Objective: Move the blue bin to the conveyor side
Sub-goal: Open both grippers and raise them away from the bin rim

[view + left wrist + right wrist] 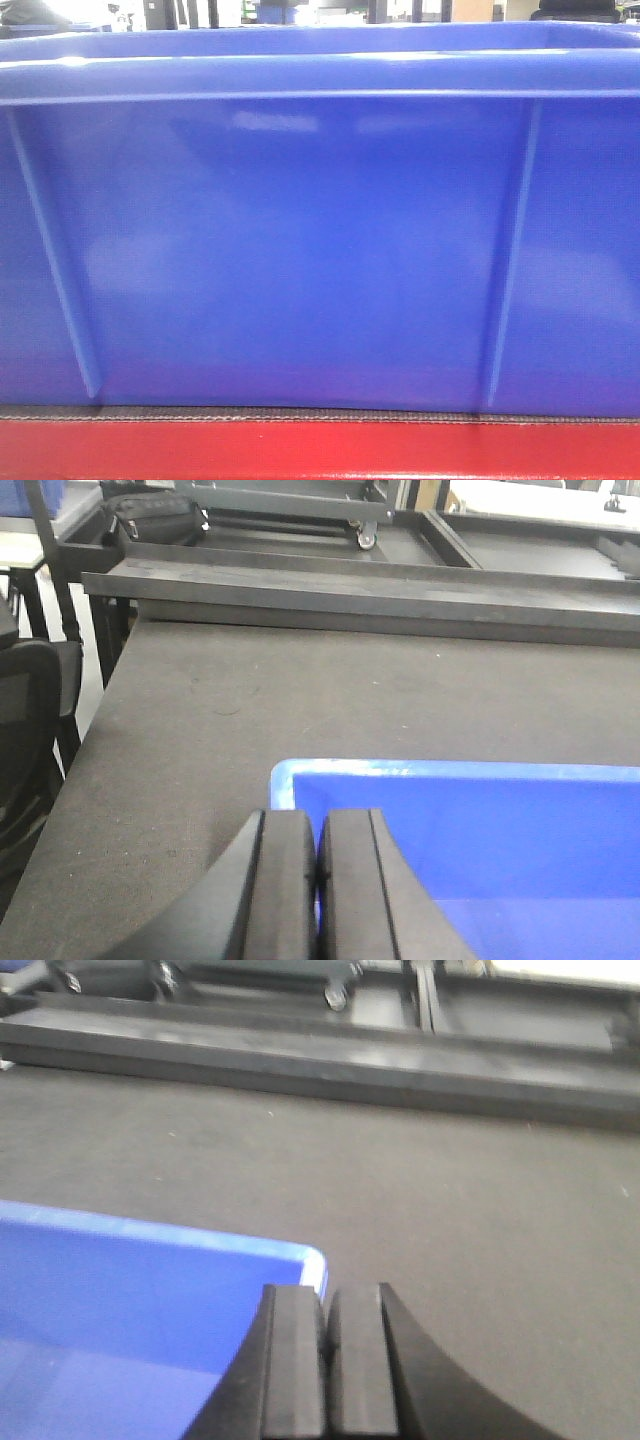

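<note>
Blue bin point(320, 240) fills the front view, its ribbed side wall sitting on the conveyor belt point(300, 412) just behind the red front edge point(320, 450). In each wrist view the bin's rim runs right under the jaws. The left gripper point(318, 880) has its 2 pads pressed together over the left side of the rim, close to its far corner, with the bin's blue interior stretching away to the right of the jaws and bare dark belt point(250, 710) ahead and to the left of them. The right gripper point(326, 1360) mirrors this: its jaws are closed onto the right corner of the rim, with the bin's inside to the left and open belt point(480, 1220) ahead and to the right. A thin strip of blue shows between each pair of pads, so both seem to be pinching the wall, not merely resting on it.

The bin already appears to stand on the belt, so my judgement is that the carry is near its end. To finish well, both arms should keep level with each other so the bin does not twist, check that its base is fully seated on the belt behind the red edge, then release both sides together.

A dark rail point(360, 595) lies far ahead of the jaws.
</note>
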